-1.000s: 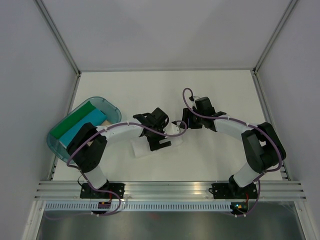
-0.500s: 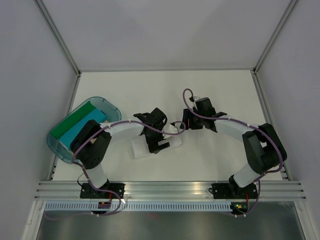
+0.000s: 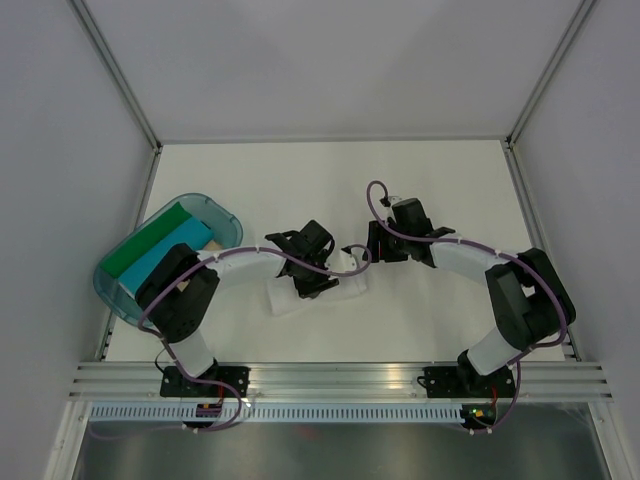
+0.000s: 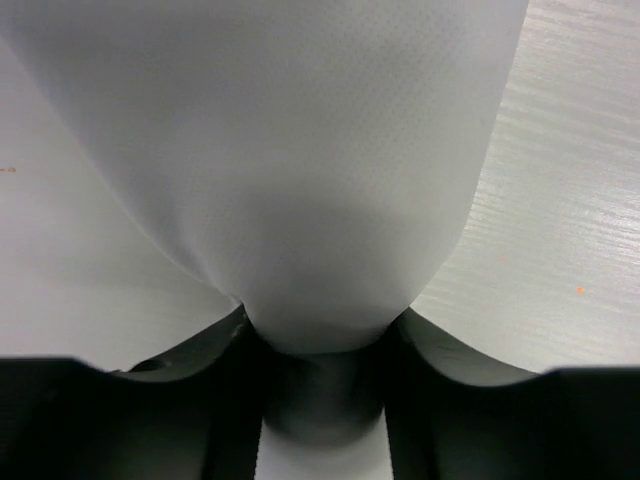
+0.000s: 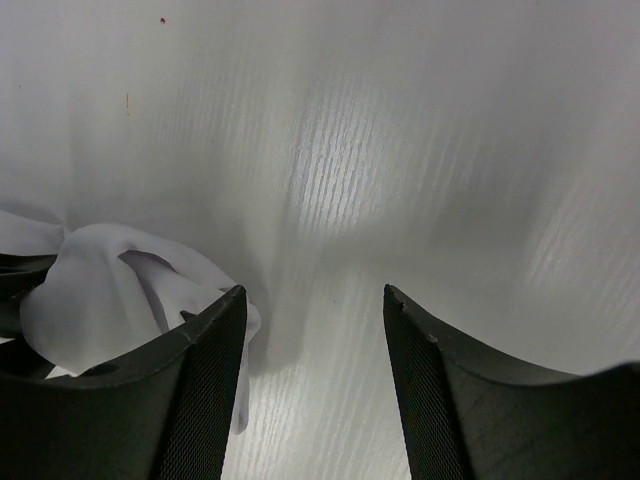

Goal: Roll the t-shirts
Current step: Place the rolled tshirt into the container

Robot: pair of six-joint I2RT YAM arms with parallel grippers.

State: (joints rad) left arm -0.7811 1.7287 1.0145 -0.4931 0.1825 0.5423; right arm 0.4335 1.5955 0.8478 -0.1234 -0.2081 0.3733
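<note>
Left fingers pinch a fold of the white shirt. Right fingers stand apart and empty, with cloth just beside them. From above, the shirt lies mid-worktop, part-rolled, I'd say; next, the fold wants turning over tightly. A tub holding a green roll and a turquoise roll sits left, out of the way.

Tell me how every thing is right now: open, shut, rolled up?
white shirt: rolled into a bundle, pinched by the left pincer.
left pincer: shut on the white shirt.
right pincer: open, holding nothing.
tub: upright, with rolls inside.
green roll: rolled, in the tub.
turquoise roll: rolled, in the tub.
</note>
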